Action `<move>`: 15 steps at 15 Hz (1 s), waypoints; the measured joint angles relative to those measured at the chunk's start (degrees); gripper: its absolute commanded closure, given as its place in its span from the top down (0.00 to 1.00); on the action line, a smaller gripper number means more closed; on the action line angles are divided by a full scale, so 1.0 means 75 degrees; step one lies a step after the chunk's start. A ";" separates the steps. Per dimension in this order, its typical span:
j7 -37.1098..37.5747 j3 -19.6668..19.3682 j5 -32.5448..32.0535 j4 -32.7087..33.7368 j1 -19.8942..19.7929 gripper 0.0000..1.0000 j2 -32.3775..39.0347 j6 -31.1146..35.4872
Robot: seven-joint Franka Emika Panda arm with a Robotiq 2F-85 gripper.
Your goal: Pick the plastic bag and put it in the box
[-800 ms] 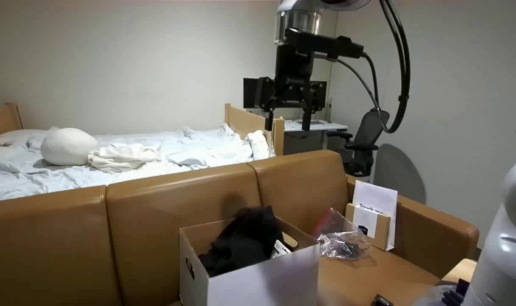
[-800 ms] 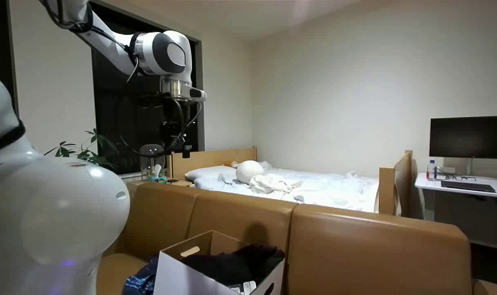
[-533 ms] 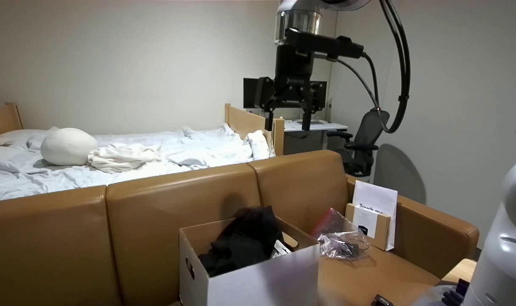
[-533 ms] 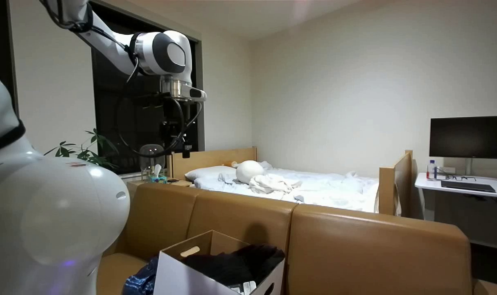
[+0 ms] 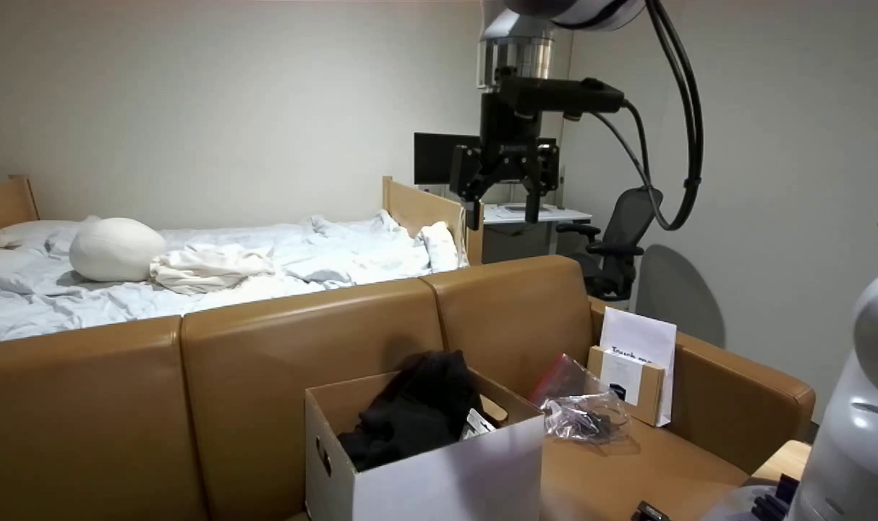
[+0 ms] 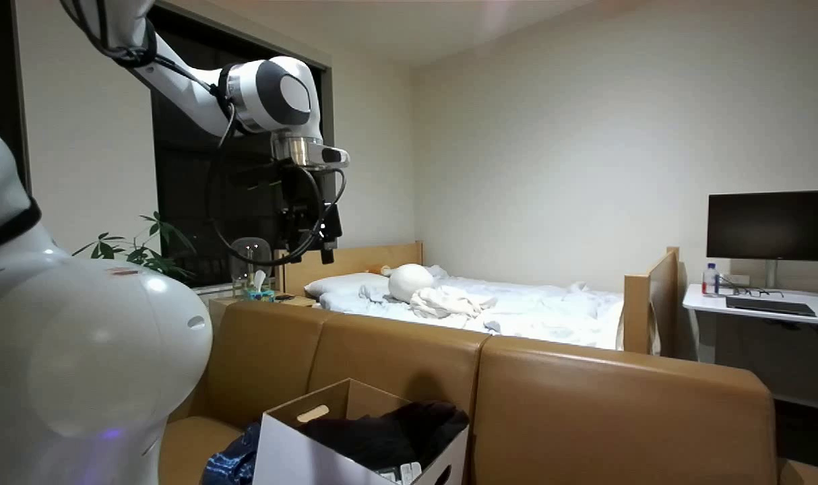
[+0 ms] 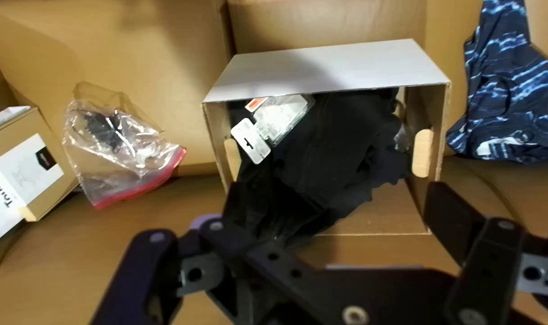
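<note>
1. Plastic bag [image 5: 584,418], red-sealed, lies at the rear edge of the sofa seat [image 5: 670,470], near the armrest [image 5: 735,380] corner; it sits between the box [image 5: 446,474] and a brown carton [image 5: 651,394];
2. Black cloth [image 5: 410,423] takes up much of the box; white packaging [image 7: 280,115] lies near one corner; blue-patterned cloth [image 7: 508,90] lies beyond its opposite side;
3. Gripper [image 5: 503,213] hangs well above the box; its fingers stand wide apart, holding nothing;
4. White paper [image 5: 640,333] behind the carton reads "Touch", the next word partly covered; the carton's label [image 5: 618,373] is too small to read.
</note>
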 measured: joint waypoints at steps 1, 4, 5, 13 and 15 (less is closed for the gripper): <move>-0.0087 -0.0091 -0.0243 -0.0103 -0.0055 1.00 -0.0076 0.0076; -0.0757 -0.0641 -0.0994 -0.0196 -0.0322 1.00 -0.0373 -0.0048; -0.1129 -0.0919 -0.1267 -0.0147 -0.0468 1.00 -0.0479 -0.0217; -0.4590 -0.3546 -0.2145 0.1896 -0.1309 1.00 0.0169 -0.1473; -0.4555 -0.3902 -0.1973 0.2089 -0.1316 1.00 0.0691 -0.0736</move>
